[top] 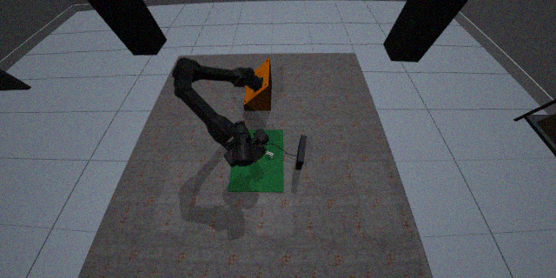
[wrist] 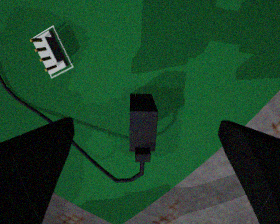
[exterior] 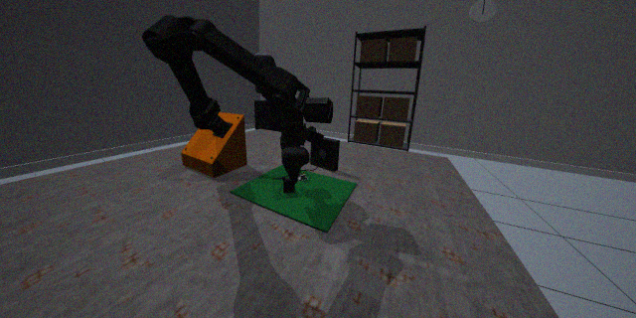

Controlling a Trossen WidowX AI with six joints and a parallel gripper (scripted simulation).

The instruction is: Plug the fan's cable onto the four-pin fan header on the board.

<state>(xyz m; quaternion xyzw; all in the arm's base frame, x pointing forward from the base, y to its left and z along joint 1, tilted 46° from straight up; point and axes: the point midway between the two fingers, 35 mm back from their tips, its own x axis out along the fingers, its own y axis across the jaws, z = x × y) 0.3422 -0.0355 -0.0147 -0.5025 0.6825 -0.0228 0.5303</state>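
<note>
The black plug (wrist: 143, 130) (exterior: 288, 186) is on the green board (wrist: 191, 72) (top: 274, 178) (exterior: 318, 219), off the header. In the wrist view its cable (wrist: 93, 162) leaves its lower end and bends up to the left. The white four-pin header (wrist: 52, 52) (top: 269, 155) lies up and left of the plug in the wrist view, with nothing on it. The fan (top: 301, 152) (exterior: 325, 154) stands beside the board. My gripper (wrist: 148, 127) is open, its fingers on either side of the plug with a gap at each side. In the top view the arm hides the plug.
The orange wedge-shaped base (top: 265, 102) (exterior: 234, 146) carries the arm behind the board. The cable passes close by the left fingertip in the wrist view. A shelf (exterior: 387, 65) with boxes stands far back by the wall.
</note>
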